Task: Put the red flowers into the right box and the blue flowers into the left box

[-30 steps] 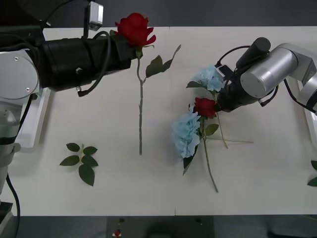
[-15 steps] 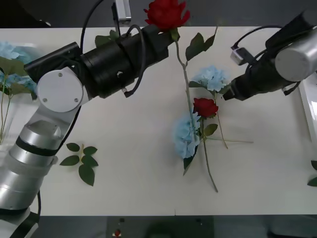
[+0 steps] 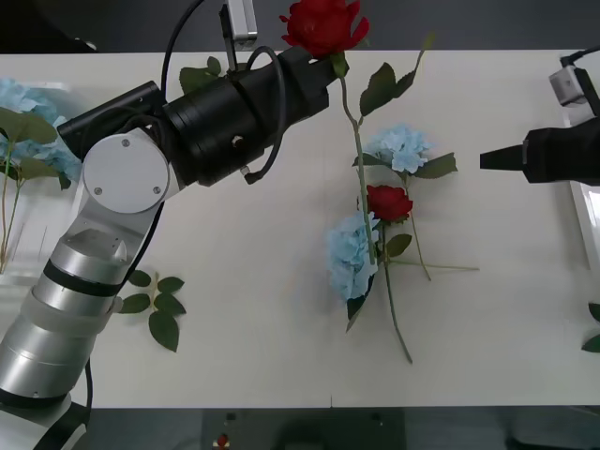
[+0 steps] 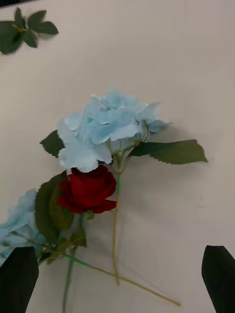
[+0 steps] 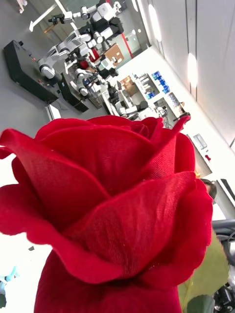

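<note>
Our left gripper (image 3: pixel 323 58) carries a red rose (image 3: pixel 323 24) just under its bloom, so the stem hangs free above the table (image 3: pixel 234 319) on its way toward the white right box (image 3: pixel 591 211), at the far edge beyond our right gripper (image 3: pixel 487 160); the left gripper's fingers are fully shut on the stem. Our right gripper is spread and empty, with bare table ahead of it before two blue flowers (image 4: pixel 105 129) and another rose (image 4: pixel 88 190) lying tangled; the translucent left box (image 3: pixel 23 187), behind our left arm, already holds blue blooms

Left pincer (image 3: pixel 323 67) holds a red rose (image 3: pixel 323 25) above the table (image 3: pixel 244 309).
</note>
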